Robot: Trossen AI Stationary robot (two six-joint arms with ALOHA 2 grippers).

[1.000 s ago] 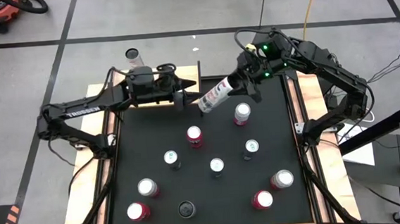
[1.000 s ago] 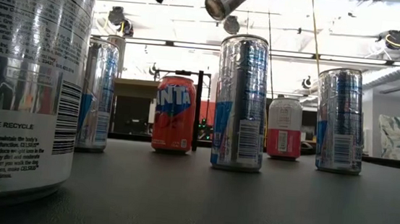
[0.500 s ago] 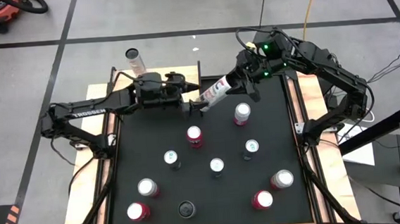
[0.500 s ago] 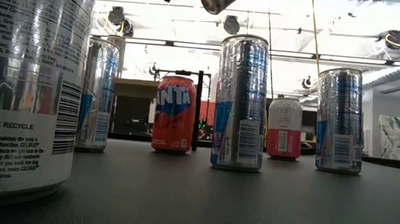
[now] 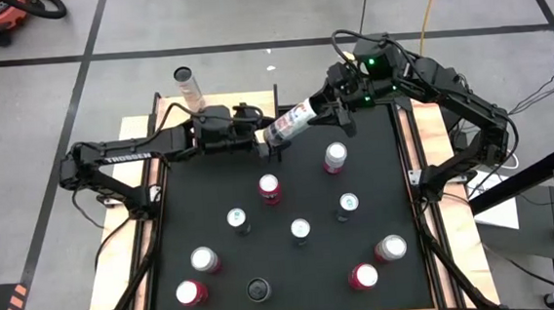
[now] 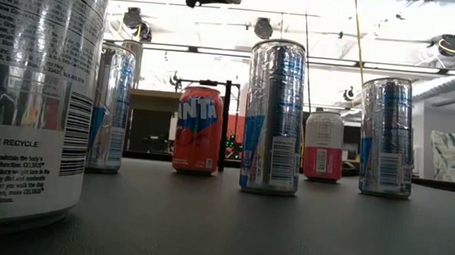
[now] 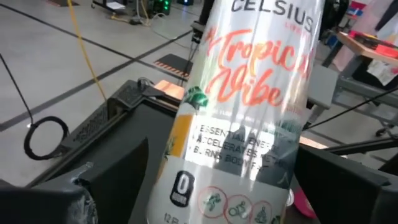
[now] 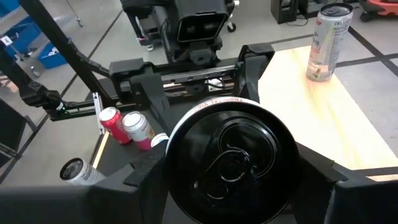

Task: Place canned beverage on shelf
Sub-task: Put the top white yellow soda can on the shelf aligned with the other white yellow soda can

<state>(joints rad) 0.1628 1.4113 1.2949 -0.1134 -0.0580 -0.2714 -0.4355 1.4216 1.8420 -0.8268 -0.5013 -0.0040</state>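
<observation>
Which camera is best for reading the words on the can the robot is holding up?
The left wrist view: the held can fills it, label facing the camera. The high view shows it small and tilted between both arms. The right wrist view shows only its black top. The low view barely catches it.

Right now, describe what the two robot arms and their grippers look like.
Both are matte black, jointed arms built of boxy segments. The left arm carries white lettering along its forearm. The right arm has black cables looped along it and small green lights near its wrist. The left gripper and right gripper each end in two flat, dark angular fingers.
</observation>
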